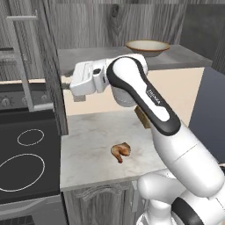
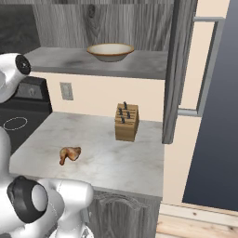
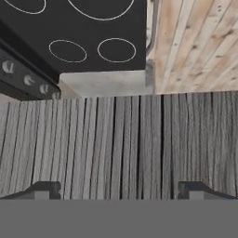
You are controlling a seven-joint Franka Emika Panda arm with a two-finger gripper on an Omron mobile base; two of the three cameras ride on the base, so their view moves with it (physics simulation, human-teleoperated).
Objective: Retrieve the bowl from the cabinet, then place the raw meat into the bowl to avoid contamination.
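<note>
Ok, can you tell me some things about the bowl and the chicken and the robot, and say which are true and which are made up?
1. The wide beige bowl with the brown rim sits on the grey shelf of the tall grey wood-grain cabinet. True.
2. The small golden-brown chicken piece is already in the bowl. False: it lies on the pale marble counter, well below the bowl.
3. The wooden knife block stands on the counter. True.
4. The robot's tool is squeezing the chicken. False: its fingertips are wide apart with nothing between them.
5. The cabinet doors are shut. False: both stand open, showing the bowl.
</note>
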